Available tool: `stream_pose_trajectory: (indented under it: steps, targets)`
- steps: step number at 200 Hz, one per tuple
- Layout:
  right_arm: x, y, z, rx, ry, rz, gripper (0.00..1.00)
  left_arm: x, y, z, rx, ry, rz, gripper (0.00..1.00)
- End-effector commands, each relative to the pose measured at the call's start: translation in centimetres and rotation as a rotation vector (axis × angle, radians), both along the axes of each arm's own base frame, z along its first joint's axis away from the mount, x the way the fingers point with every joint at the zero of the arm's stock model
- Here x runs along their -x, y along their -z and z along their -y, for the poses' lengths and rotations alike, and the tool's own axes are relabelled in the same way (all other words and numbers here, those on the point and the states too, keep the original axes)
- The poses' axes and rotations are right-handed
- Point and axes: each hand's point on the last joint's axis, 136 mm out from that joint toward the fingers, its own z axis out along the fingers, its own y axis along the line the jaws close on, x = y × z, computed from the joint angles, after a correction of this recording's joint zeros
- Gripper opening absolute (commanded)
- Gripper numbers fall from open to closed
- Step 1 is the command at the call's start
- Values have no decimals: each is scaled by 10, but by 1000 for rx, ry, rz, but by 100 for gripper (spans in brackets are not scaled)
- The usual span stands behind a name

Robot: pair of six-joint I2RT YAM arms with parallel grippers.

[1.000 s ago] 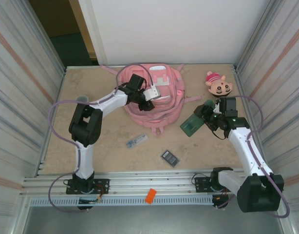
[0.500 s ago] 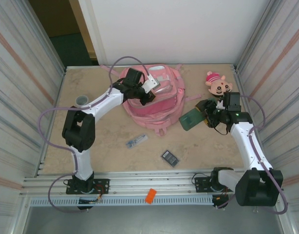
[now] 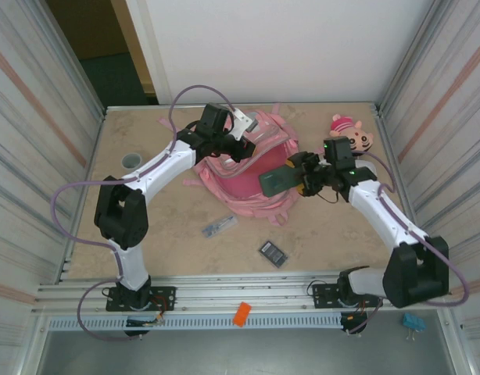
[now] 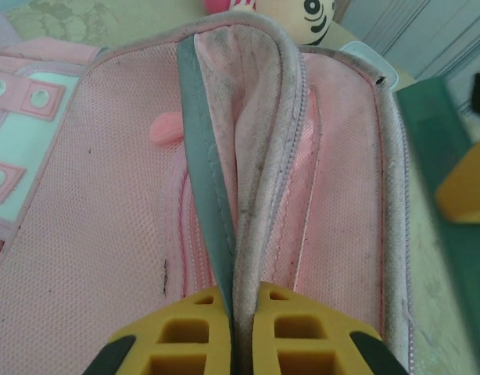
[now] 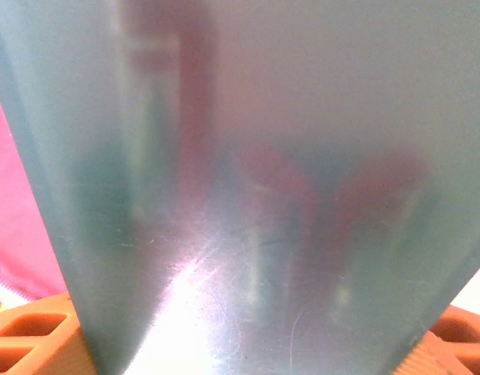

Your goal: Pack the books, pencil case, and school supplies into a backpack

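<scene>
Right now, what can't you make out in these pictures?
Inside of the backpack: top view, partly covered by the case.
The case's markings: right wrist, blurred, too close.
What the silvery item is: top view, too small.
The calculator keys: top view, too small.

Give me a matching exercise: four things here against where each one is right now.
Things:
1. pencil case
2. backpack
3. calculator
4. grey cup

Places:
A. standing near the left wall
B. rim pinched in the left gripper
C. held in the right gripper
D. lying loose, nearest the arm bases

Pairs: 1-C; 2-B; 3-D; 4-A
</scene>
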Motion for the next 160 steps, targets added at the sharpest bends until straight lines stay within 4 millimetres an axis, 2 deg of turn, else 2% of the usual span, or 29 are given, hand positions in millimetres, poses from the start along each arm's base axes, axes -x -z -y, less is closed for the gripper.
stream_pose_trajectory:
  steps: [1,22,50,70,92,121,160]
  targets:
    - [-32,-11,-16,-30,88,37,52,7,-90,7,185,27,153,0]
    - [-53,-2,-43,-40,55,35,52,9,-98,7,208,28,163,0]
    - [-77,12,-68,-29,26,19,55,10,-104,5,220,18,174,0]
    - [-94,21,-79,-54,22,21,67,10,-104,1,220,8,173,0]
    - [-106,15,-84,-56,11,63,77,5,-101,-5,209,-17,173,0]
    - [-102,5,-80,-50,-5,102,85,-1,-98,-11,206,-59,174,0]
    - [-71,-6,-63,-25,-36,140,89,-3,-93,-11,208,-58,164,0]
